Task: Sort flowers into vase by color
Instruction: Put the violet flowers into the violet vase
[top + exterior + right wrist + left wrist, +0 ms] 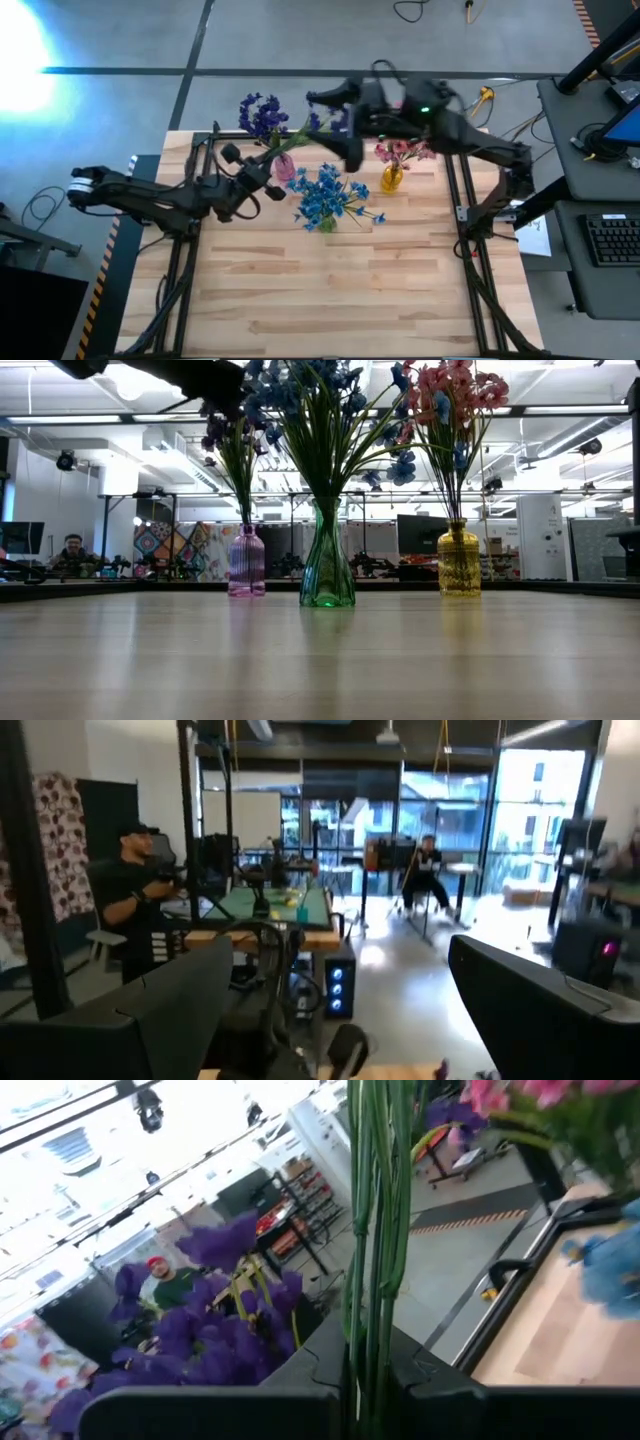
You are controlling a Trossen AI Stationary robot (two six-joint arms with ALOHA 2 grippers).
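Three vases stand in a row near the table's far edge. A pink vase [247,562] holds purple flowers [262,115]. A green vase [327,565] holds blue flowers [330,195]. A yellow vase [459,560] holds pink flowers [402,150]. My left gripper [266,173] is beside the pink vase, raised, and shut on other purple flowers' stems. My right gripper [325,108] is open and empty, raised behind the vases near the far edge; its wrist view [340,990] shows only the room between its fingers. My left gripper pinches the bunch of green stems [372,1350] of the other purple flowers between its two fingers, below the blossoms [215,1330]. The fingers come level from the table's left and point along the stems. The stems slant out toward the far right, in the air and not in the pink vase.
Black frame rails [455,190] run along the table's left and right sides. The near half of the wooden table [320,290] holds no objects. People [140,890] show in the room beyond the far edge.
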